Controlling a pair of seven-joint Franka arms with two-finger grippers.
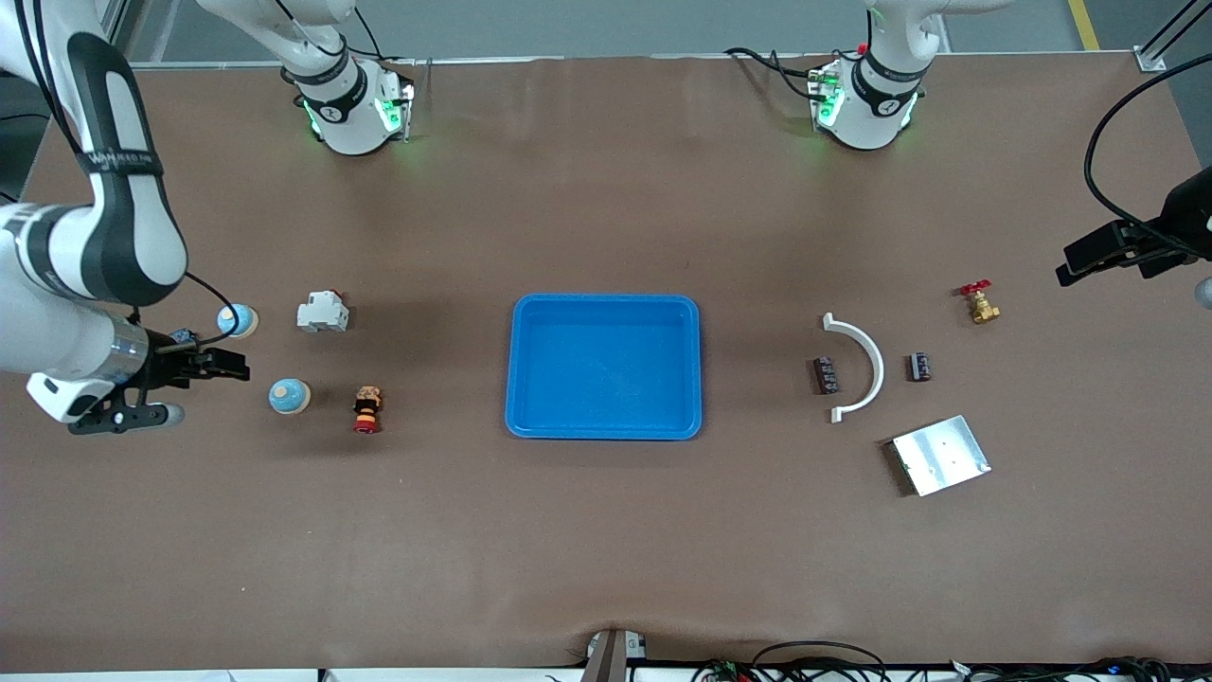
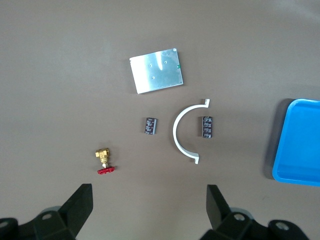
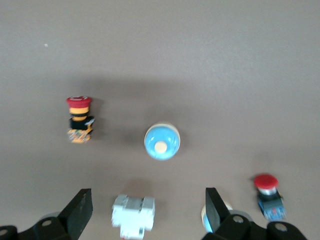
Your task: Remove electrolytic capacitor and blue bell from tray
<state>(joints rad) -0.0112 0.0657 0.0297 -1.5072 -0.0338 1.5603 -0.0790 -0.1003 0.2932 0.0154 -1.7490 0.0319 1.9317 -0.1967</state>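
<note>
- Tray at the table's centre is lying empty.
- Capacitors and blue bells are resting outside it; removal is looking finished.
- I am holding my right gripper and left gripper spread apart, empty, over the table's ends.

Silver plate – near white curved bracket.

Printed text on the band of the arm at the front view's left edge
</note>
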